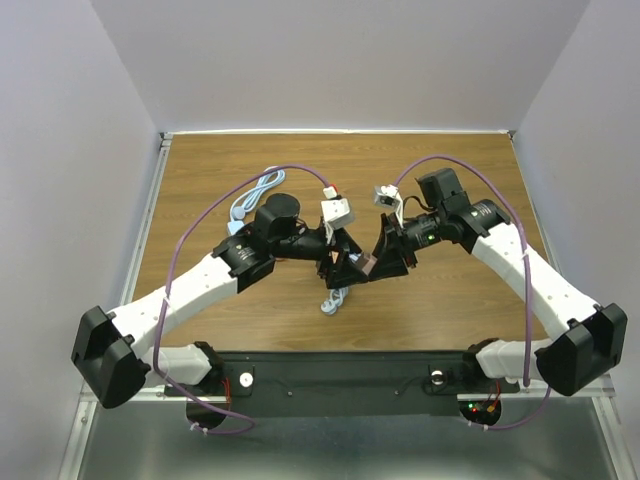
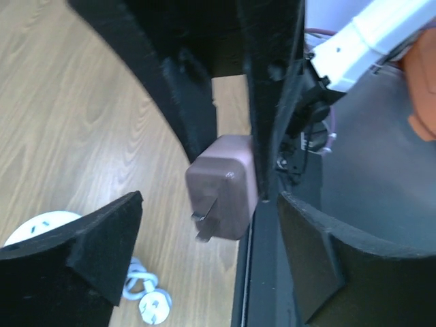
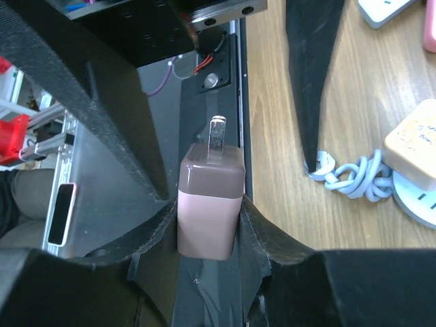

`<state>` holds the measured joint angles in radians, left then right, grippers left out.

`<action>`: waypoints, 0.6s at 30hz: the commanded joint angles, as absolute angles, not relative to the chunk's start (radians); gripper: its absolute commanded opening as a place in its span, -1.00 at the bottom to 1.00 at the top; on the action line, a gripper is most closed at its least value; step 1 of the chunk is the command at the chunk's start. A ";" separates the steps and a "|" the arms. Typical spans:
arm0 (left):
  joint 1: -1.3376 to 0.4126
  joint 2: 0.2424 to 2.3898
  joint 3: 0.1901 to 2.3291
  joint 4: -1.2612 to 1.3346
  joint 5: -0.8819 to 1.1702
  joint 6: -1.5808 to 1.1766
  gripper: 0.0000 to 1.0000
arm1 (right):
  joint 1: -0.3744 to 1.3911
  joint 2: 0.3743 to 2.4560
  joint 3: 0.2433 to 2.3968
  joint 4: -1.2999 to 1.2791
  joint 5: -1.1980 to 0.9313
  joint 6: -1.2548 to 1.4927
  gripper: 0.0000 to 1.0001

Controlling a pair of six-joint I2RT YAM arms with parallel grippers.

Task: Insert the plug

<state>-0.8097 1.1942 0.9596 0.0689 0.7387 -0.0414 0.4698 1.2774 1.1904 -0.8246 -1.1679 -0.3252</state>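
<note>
A pink-brown plug with metal prongs sits between my right gripper's fingers, prongs pointing away from the wrist; the gripper is shut on it. In the top view the plug is held above the table centre, where both grippers meet. My left gripper is open, its fingers spread wide on either side of the plug without touching it. A white round socket with a cream block on it lies on the wood at the right of the right wrist view. The socket's edge also shows in the left wrist view.
A knotted white cable with a round white plug lies on the wooden table below the grippers. A pale blue cable lies at the back left. The black base rail runs along the near edge.
</note>
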 commanded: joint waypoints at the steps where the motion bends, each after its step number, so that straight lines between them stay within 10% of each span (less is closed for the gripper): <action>1: -0.807 1.204 0.996 0.144 0.856 -0.061 0.56 | 0.488 1.282 1.244 -0.839 -1.209 -0.356 -0.99; 3: -0.810 1.218 0.997 0.149 0.876 -0.066 0.25 | 0.492 1.285 1.244 -0.845 -1.209 -0.360 -0.99; 6: -0.810 1.233 0.999 0.155 0.931 -0.071 -0.94 | 0.497 1.287 1.246 -0.848 -1.204 -0.367 -0.99; 10: -0.816 1.215 0.970 0.156 0.945 -0.063 -1.00 | 0.495 1.275 1.250 -0.848 -1.163 -0.359 -0.88; 18: -0.807 1.091 0.900 0.192 0.810 -0.077 -1.00 | 0.494 1.238 1.247 -0.822 -1.051 -0.322 0.27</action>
